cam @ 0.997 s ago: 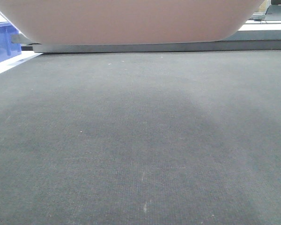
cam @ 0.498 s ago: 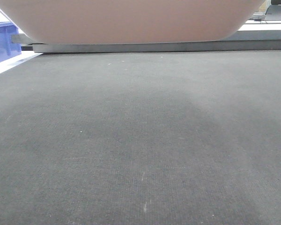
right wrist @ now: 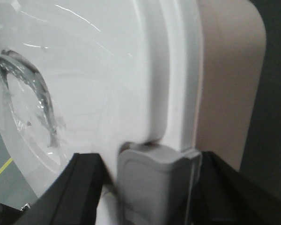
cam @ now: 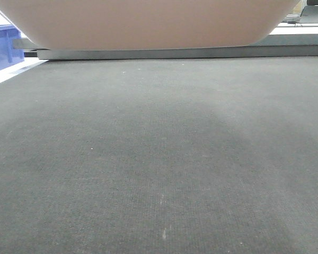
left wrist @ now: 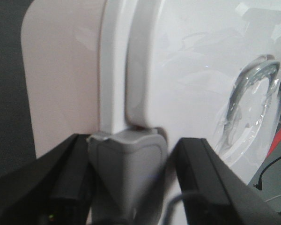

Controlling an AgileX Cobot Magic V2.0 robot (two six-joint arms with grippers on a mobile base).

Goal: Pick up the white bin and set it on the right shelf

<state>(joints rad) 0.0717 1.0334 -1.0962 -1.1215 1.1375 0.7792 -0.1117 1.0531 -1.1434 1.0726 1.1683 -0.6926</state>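
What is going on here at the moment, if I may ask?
A two-armed robot is holding the white bin from both sides. The left tool and the right tool each close around a grey latch at the edge of the lid. In the front view the bin's underside fills the top, above a metal rail and a dark mat; whether it rests on anything is unclear.

- The left gripper has two thick matte black fingers, wedge-shaped, with flat faces and sharp, angular edges
- Low on the inner face of one of them sits a tiny green light
- What looks like a thin grey cable curves by the base of the other; it is too blurred to be sure
- The right gripper is built the same: two plain black fingers with bevelled edges and a faint sheen
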